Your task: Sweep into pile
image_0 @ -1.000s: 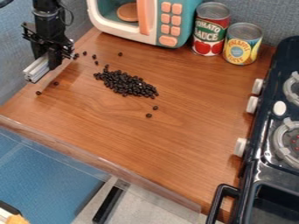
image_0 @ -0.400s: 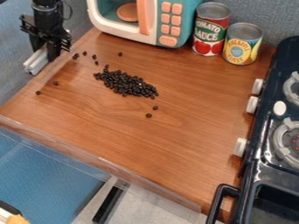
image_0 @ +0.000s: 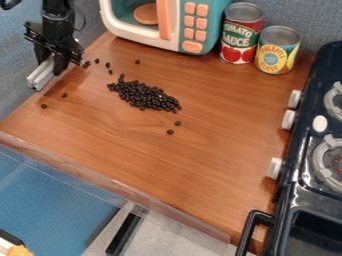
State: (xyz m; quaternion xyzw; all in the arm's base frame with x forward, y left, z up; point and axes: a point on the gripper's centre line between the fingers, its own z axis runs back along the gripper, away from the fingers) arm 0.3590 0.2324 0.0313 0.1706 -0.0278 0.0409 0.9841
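Note:
At the upper left, the black gripper (image_0: 55, 62) hangs over the table's left edge, shut on a silvery-white bar-like tool (image_0: 41, 75). Dark beans form an elongated pile (image_0: 144, 95) on the wooden table, to the right of the gripper. Several loose beans lie behind and left of the pile, near the gripper, among them one bean (image_0: 137, 62) farther back. Two beans (image_0: 178, 123) sit just in front of the pile, and two others (image_0: 43, 106) lie near the left edge, below the tool.
A toy microwave (image_0: 180, 25) stands at the back, with a tomato sauce can (image_0: 242, 35) and a pineapple can (image_0: 277, 50) beside it. The dark toy stove (image_0: 300, 175) lines the right side. A clear rim (image_0: 120, 187) runs along the front edge.
The gripper and its tool shifted slightly left and up, then the gripper came back a little to the right. The beans have kept their places.

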